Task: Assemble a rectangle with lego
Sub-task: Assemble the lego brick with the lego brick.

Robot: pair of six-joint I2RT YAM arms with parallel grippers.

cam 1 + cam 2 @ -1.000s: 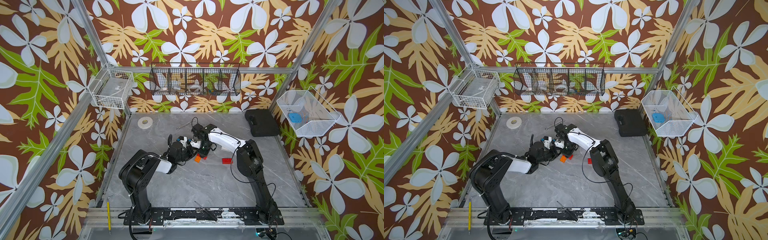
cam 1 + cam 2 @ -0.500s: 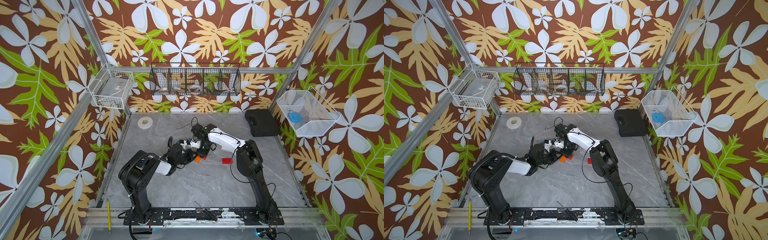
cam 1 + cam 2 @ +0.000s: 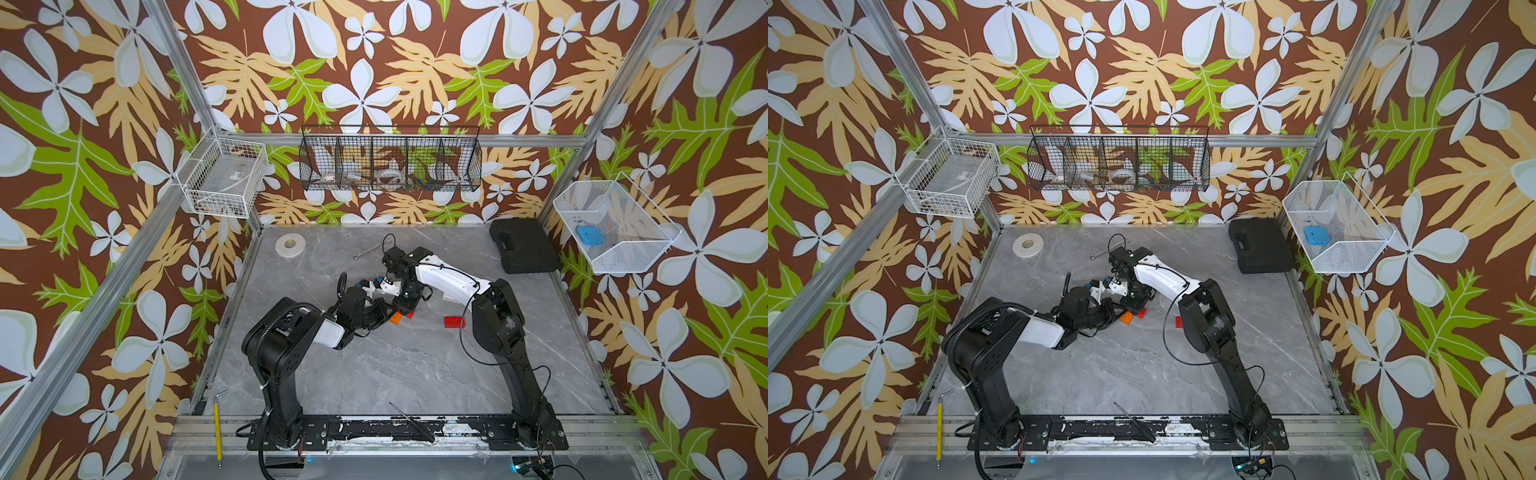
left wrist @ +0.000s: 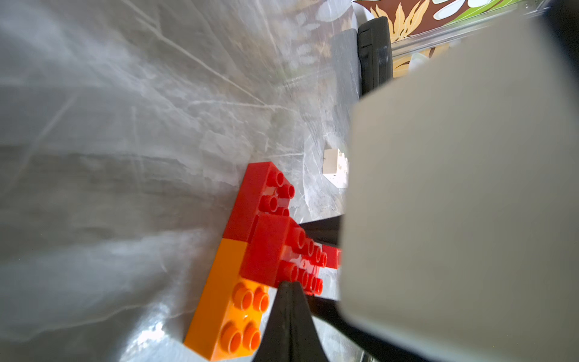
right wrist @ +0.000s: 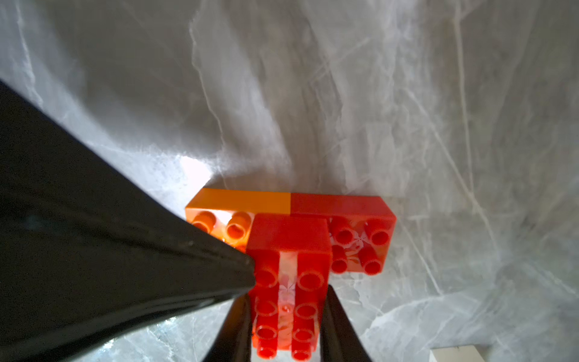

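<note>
1. The right claw point(image 5: 288, 329) is narrow and grips a long red brick point(image 5: 288, 232) by its two long sides.
2. This brick lies crosswise over the seam where an orange brick point(image 5: 238, 200) and a second red brick point(image 5: 344, 203) meet end to end on the grey counter point(image 5: 313, 94). Together they make a T shape near the middle of the counter.
3. The left claw point(image 4: 289, 313) is pressed fully together and holds nothing. Its tip touches the studded face of the long red brick.
4. In the right wrist view the left claw covers part of the orange brick. In the left wrist view the right arm point(image 4: 470, 203) leaves the far end of the long red brick in sight.
5. In both top views the two claws hide most of this lego; mainly an orange corner shows.
6. A loose red brick point(image 3: 454, 322) lies just beside the right arm. A white brick point(image 4: 333, 167) lies apart, partly behind the right arm.
7. A black case point(image 3: 524, 251), a tape roll point(image 3: 289, 244) and a wrench point(image 3: 368, 250) lie toward the back of the counter, well apart from the bricks.
</note>
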